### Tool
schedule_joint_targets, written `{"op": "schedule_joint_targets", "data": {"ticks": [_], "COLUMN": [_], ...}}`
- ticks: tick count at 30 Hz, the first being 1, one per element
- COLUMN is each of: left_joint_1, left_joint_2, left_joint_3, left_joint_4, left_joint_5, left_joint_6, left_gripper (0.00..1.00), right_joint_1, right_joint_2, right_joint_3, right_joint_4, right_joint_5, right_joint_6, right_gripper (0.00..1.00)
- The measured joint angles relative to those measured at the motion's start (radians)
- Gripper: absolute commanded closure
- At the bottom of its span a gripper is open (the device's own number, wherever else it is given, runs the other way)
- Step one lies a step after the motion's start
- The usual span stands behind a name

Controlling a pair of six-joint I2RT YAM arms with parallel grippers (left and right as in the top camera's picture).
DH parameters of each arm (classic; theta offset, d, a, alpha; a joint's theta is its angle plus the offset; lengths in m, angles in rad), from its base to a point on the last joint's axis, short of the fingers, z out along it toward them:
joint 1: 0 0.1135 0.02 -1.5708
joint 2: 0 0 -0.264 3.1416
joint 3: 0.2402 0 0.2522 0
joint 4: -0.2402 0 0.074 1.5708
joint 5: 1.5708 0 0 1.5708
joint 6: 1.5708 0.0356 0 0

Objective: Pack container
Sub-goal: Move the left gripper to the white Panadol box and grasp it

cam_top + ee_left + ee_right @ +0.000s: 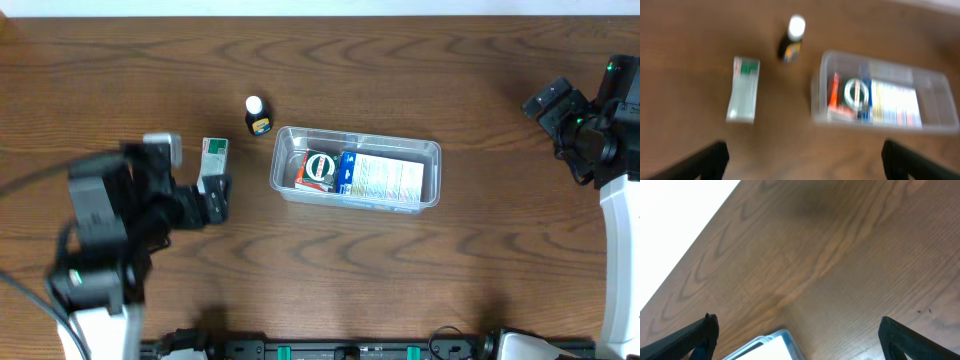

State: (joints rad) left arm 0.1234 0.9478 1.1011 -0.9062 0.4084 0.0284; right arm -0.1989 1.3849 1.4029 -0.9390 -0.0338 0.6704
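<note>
The clear plastic container (432, 176) stands at the table's middle. It holds a red-and-black box (318, 170) and a blue-and-white box (380, 177). A green-and-white box (213, 157) lies flat to its left. A small dark bottle with a white cap (257, 115) stands behind that. My left gripper (212, 202) is open and empty, just in front of the green-and-white box. The blurred left wrist view shows the box (743, 90), the bottle (792, 39) and the container (817, 102) ahead of the open jaws (802, 162). My right gripper (552, 100) is open and empty at the far right.
In the right wrist view the open jaws (800, 340) hang over bare wood near the table's far edge. A white flat thing with a light blue rim (771, 347) shows at the bottom; I cannot tell what it is.
</note>
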Motion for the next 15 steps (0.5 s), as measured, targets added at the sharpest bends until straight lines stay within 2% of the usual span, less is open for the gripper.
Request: {"op": "schedule_joint_targets", "data": {"ticks": [2, 5, 15], "left_joint_1": [0.000, 0.000, 0.000], "left_joint_2": [0.121, 0.243, 0.541], "left_joint_3": [0.139, 0.251, 0.276], "left_joint_4": [-0.090, -0.133, -0.129], "left_joint_5": [-0.019, -0.049, -0.102], "left_joint_6": [0.022, 0.039, 0.125], "left_gripper": [0.02, 0.02, 0.02], "right_joint_1": [0.000, 0.000, 0.000], "right_joint_2": [0.000, 0.000, 0.000], "right_joint_3": [0.000, 0.000, 0.000], "right_joint_4": [0.001, 0.001, 0.001], "right_joint_5": [0.000, 0.000, 0.000], "right_joint_6": [0.000, 0.000, 0.000], "right_gripper": [0.01, 0.01, 0.01]}}
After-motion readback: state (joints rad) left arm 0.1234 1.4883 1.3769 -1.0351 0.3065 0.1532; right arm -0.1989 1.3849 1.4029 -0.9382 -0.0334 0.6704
